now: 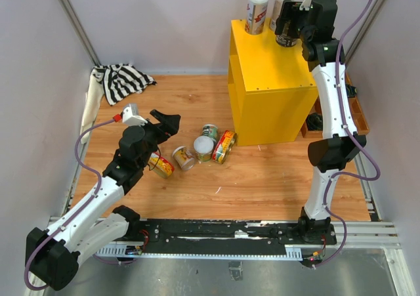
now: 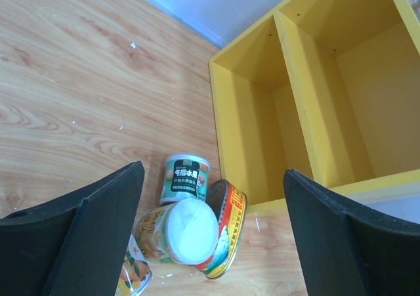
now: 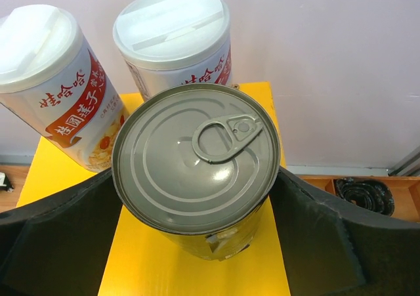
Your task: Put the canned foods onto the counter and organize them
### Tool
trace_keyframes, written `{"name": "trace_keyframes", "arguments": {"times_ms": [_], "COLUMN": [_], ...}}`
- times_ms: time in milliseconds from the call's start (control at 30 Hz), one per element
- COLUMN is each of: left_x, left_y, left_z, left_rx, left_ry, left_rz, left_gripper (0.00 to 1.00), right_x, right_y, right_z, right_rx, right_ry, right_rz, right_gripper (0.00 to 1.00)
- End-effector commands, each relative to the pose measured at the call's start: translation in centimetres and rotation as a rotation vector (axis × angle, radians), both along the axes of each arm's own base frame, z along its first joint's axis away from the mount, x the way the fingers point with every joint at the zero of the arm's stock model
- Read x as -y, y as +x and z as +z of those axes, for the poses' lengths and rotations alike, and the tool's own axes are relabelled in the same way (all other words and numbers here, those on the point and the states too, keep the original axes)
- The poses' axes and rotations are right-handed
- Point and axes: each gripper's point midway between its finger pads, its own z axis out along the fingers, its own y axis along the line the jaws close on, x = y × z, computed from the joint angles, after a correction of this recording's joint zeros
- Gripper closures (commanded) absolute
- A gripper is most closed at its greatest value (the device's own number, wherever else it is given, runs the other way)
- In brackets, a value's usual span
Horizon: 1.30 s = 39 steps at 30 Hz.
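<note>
— Down at the near edge, on the left arm's side, how much is left to do?

— Most of it, I judge. The left gripper (image 2: 211, 172) hangs over the wooden floor (image 1: 262, 178), fingers spread wide with nothing between them. Below it sits a loose cluster of cans, none of them on the counter yet.

— How many?

— Five, as far as I can count. An orange-labelled can (image 1: 159, 165) lies closest to the arm, with a beige can (image 1: 182, 157) beside it. Next comes a white-lidded can (image 2: 190, 230), and just beside that a yellow-and-red can (image 2: 228, 233) tipped on its side. A green can (image 2: 185, 176) lies on its side behind them, near the foot of the yellow counter (image 1: 269, 66).

— And farther back, on top?

— Three cans stand upright toward the far end of the counter's top. One tall white-lidded can (image 3: 39, 79) and its twin (image 3: 174, 37) stand side by side at the back, both with red-and-white labels. Right in front of them is the dark can (image 3: 164, 184), with a grey metal lid, its ring pull flat, no dent that I can see.

— Is the right arm gripping it?

— The right gripper (image 3: 195, 171) has a finger on each side of the dark can, close to its rim. Whether the pads press it or stand just clear, I cannot tell. The can rests flat on the top, so I would call it placed: three up, five to go.
</note>
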Motion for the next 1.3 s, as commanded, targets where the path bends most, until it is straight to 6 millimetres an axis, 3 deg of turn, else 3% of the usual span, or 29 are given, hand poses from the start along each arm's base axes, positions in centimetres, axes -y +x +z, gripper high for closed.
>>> {"name": "trace_keyframes", "arguments": {"times_ms": [0,600,667,1000,1267], "left_x": [-0.1,-0.2,-0.2,-0.4,-0.7], "left_y": [0.3,0.2,0.1,-0.7,-1.8], "left_z": [2.8,3.6,3.7,3.7,3.4], "left_rx": [0.066,0.077,0.077,0.075,0.070], "left_ry": [-0.029,-0.027,-0.027,-0.033,-0.051], "left_rz": [0.005,0.003,0.002,-0.003,-0.012], "left_gripper": [0.09,0.08,0.08,0.07,0.07], "right_x": [0.0,0.0,0.1,-0.4,-1.8], "right_y": [0.1,-0.8,-1.9,-3.8,-7.0], "right_z": [0.4,1.5,3.0,4.2,5.3], "right_rx": [0.016,0.032,0.059,0.071,0.080], "right_ry": [0.024,0.018,0.021,0.001,-0.045], "right_rz": [0.002,-0.006,-0.005,-0.007,0.009], "right_gripper": [0.13,0.10,0.10,0.10,0.10]}}
